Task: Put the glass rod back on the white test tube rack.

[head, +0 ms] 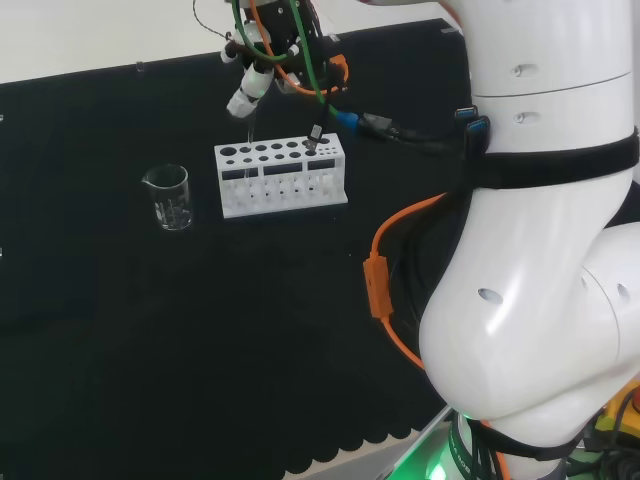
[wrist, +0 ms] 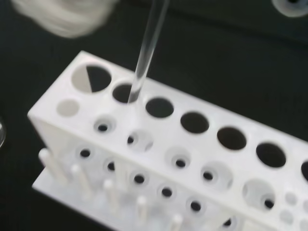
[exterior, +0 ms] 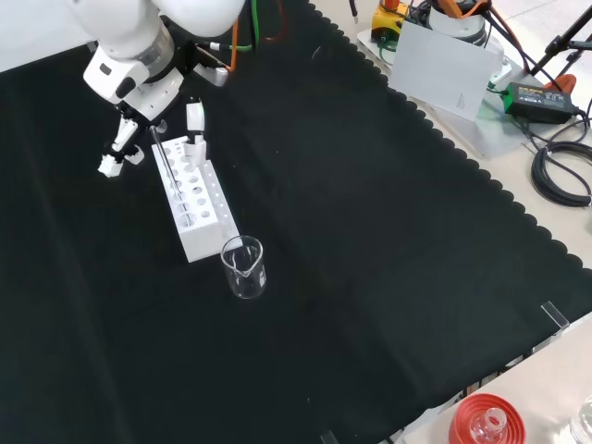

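- The white plastic test tube rack (head: pixel 281 178) is a long rectangular block with a row of round holes along its top, smaller holes in a lower shelf and short pegs on its base; it stands on the tabletop (head: pixel 150 330)
- The thin, clear, straight glass rod (wrist: pixel 147 48) stands nearly upright, its lower end entering the second large hole from one end of the rack; in the front view the glass rod (exterior: pixel 165 165) rises from the rack's near part toward the hand
- The black and white hand (exterior: pixel 139 111) hangs just above the rack's far end in the front view; its fingers (head: pixel 250 92) are wide open near the top of the rod
- A small clear glass beaker (head: pixel 170 196) with a pouring lip stands near the rack, to its left in the head view, apart from it
- The tabletop is covered in matt black cloth with a scalloped edge (exterior: pixel 481 176)
- Well beyond the rack, past the cloth's edge in the front view, lie a grey sheet (exterior: pixel 439 69) and black cables (exterior: pixel 560 176) on a pale surface; a red ribbed ring (exterior: pixel 486 421) lies at the near right corner
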You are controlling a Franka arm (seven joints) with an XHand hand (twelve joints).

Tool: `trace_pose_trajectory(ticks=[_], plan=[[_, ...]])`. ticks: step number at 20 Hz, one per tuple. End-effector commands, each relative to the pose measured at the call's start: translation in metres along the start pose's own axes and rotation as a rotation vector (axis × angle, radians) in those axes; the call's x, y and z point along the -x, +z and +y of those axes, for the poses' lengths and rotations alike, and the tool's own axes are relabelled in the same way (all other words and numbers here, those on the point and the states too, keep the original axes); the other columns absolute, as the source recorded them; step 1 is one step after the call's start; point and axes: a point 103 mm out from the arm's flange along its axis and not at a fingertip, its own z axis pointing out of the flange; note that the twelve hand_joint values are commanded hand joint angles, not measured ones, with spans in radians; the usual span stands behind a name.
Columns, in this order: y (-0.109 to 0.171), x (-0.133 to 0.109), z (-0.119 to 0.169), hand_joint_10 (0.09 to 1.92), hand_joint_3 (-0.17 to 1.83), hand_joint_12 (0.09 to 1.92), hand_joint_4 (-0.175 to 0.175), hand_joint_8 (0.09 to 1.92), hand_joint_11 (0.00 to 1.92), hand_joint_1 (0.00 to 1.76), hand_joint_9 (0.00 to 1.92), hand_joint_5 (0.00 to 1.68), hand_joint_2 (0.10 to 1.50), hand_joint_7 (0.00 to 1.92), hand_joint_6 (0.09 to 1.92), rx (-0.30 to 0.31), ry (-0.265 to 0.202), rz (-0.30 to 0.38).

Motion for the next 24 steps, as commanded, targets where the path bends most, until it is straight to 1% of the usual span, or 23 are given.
trace_pose_trajectory(ticks=[1,3,6,12,16,24], plan=[[-0.047,0.0,-0.011,0.09,-0.15,0.47,-0.019,0.86,1.67,0.53,1.41,0.09,0.7,0.47,0.09,-0.126,-0.008,0.122],[-0.053,0.0,-0.014,0.09,-0.13,0.61,-0.007,0.85,1.57,0.5,1.33,0.07,0.68,0.43,0.09,-0.119,-0.003,0.119],[-0.064,0.001,-0.019,0.09,-0.11,0.71,0.002,0.84,1.5,0.48,1.28,0.06,0.66,0.42,0.09,-0.103,0.008,0.113],[-0.079,0.004,-0.031,0.09,-0.11,0.73,0.005,0.84,1.48,0.48,1.27,0.07,0.66,0.44,0.09,-0.066,0.025,0.125],[-0.085,0.007,-0.041,0.09,-0.1,0.74,0.001,0.84,1.47,0.48,1.28,0.09,0.66,0.46,0.09,-0.04,0.027,0.125],[-0.091,0.016,-0.06,0.09,-0.1,0.75,-0.012,0.83,1.47,0.5,1.32,0.15,0.66,0.49,0.09,-0.008,0.052,0.124]])
